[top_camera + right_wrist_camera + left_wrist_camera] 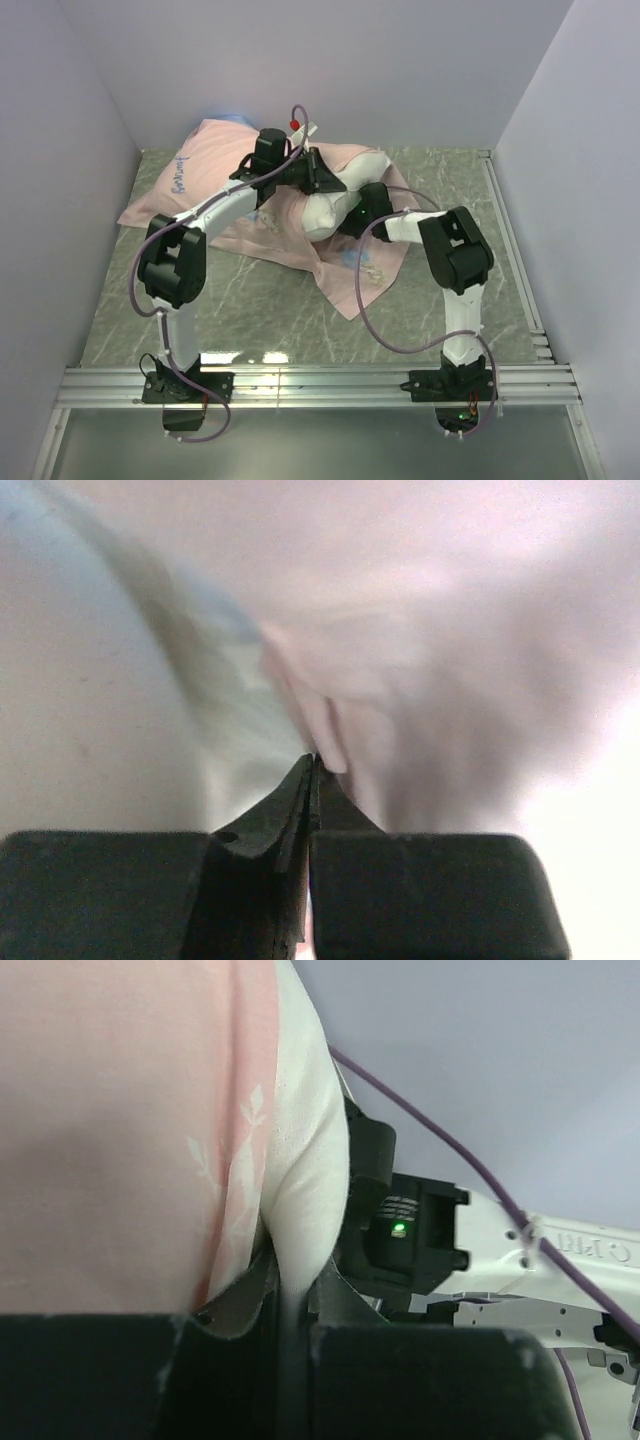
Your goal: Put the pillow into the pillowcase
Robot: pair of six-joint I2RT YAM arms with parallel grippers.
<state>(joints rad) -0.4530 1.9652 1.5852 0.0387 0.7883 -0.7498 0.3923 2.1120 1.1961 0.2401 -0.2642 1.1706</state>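
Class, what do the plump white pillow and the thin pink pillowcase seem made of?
The plump white pillow: probably matte cloth over soft filling; it bulges and dents. The thin pink pillowcase: likely light printed fabric, matte; it drapes and wrinkles flat.

Pillowcase [215,150]: thin pale pink cloth, matt, creased. Pillow [335,205]: white cloth, smooth, matt. Table [250,310]: grey-green marbled top, faint sheen. Rails [320,385]: bare bright metal. Right gripper [313,770]: matt black plastic. Cable [430,1135]: purple, glossy sheath.
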